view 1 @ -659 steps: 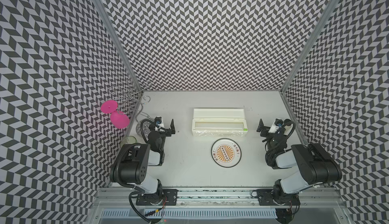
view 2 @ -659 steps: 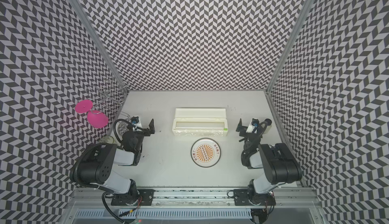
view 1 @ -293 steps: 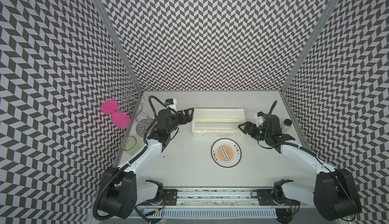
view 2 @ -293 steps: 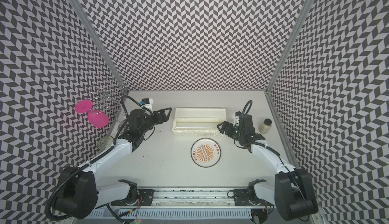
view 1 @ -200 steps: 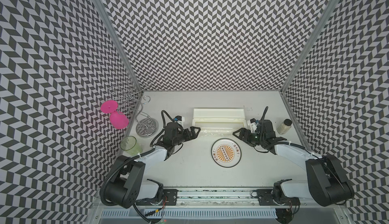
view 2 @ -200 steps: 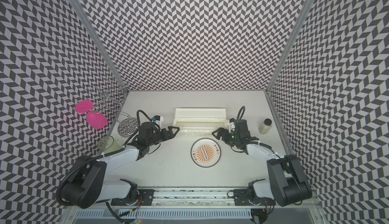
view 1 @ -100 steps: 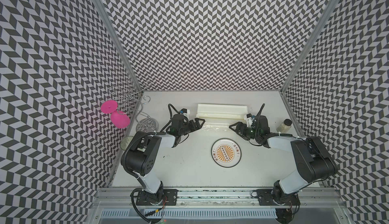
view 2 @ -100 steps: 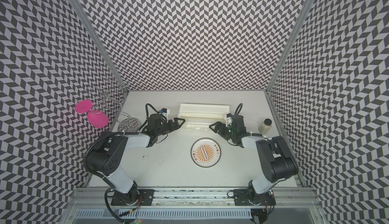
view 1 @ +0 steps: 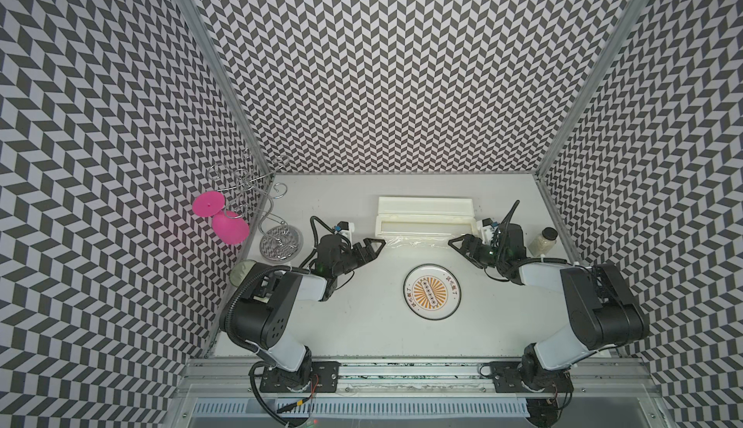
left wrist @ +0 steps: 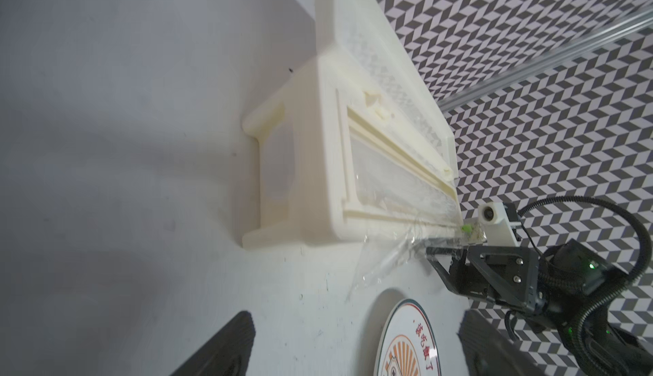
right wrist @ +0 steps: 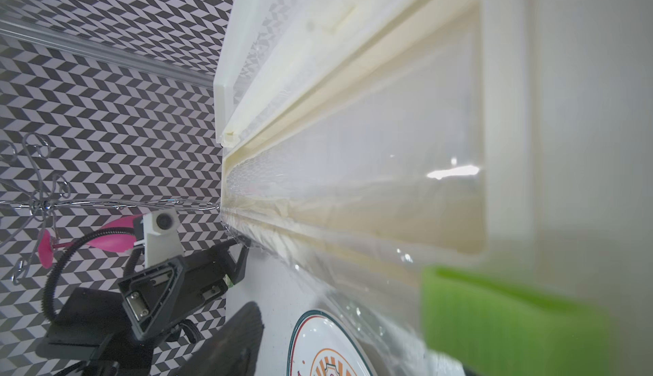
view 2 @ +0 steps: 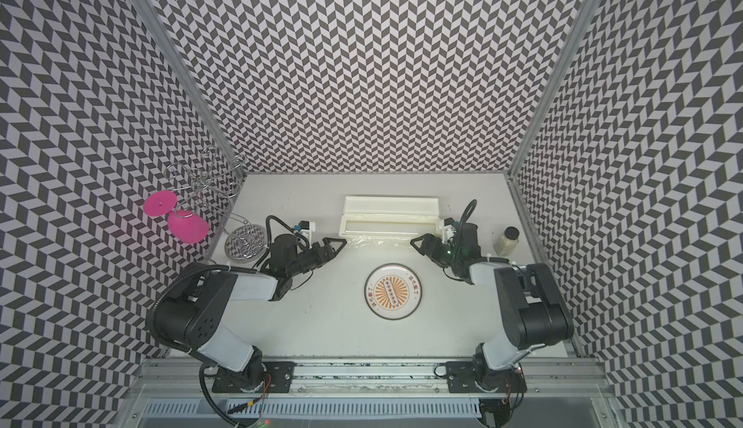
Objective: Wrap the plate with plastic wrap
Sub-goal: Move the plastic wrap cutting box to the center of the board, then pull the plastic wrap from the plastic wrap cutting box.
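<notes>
The left gripper (view 1: 378, 243) and right gripper (view 1: 453, 242), jaws apart, are flanking the thin transparent plastic wrap (view 1: 418, 241) mid-frame, seemingly to pinch its ends; the round white orange-centred plate (view 1: 432, 291) is lying below, uncovered.

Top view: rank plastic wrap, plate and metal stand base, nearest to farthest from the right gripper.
1. plastic wrap: at the tips of the right gripper.
2. plate: centre, toward the robot.
3. metal stand base: far across, left side.
</notes>
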Robot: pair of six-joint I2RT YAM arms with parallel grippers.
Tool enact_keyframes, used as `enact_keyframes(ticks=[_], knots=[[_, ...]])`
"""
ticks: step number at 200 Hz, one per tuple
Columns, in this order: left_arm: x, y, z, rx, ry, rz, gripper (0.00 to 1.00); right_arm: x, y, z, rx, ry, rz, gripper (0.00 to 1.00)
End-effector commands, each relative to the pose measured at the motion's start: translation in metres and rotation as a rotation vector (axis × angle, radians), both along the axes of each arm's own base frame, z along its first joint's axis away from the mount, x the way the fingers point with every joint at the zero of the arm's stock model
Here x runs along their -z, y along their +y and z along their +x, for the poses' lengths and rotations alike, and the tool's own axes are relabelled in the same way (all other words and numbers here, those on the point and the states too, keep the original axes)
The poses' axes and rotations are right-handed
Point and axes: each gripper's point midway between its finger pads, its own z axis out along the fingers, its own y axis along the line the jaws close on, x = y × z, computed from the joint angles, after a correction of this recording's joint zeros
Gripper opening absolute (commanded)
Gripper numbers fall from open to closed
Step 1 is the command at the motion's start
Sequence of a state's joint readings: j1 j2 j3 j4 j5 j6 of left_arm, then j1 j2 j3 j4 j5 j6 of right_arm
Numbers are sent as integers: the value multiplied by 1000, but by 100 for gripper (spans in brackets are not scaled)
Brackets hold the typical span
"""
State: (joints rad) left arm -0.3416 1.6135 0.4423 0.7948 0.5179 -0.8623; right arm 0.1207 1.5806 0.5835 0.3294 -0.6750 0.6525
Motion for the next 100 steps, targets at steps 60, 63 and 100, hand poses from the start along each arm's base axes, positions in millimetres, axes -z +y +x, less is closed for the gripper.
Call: enact_keyframes(ticks=[60, 63, 100], knots=[[-21, -34, 24, 35, -155, -82, 77, -24, 4, 11, -41, -159, 58, 63], [-21, -34, 25, 32, -153, -85, 77, -23, 4, 11, -42, -158, 58, 63], [-8, -33, 25, 27, -124, -72, 77, -22, 4, 10, -40, -159, 61, 57]])
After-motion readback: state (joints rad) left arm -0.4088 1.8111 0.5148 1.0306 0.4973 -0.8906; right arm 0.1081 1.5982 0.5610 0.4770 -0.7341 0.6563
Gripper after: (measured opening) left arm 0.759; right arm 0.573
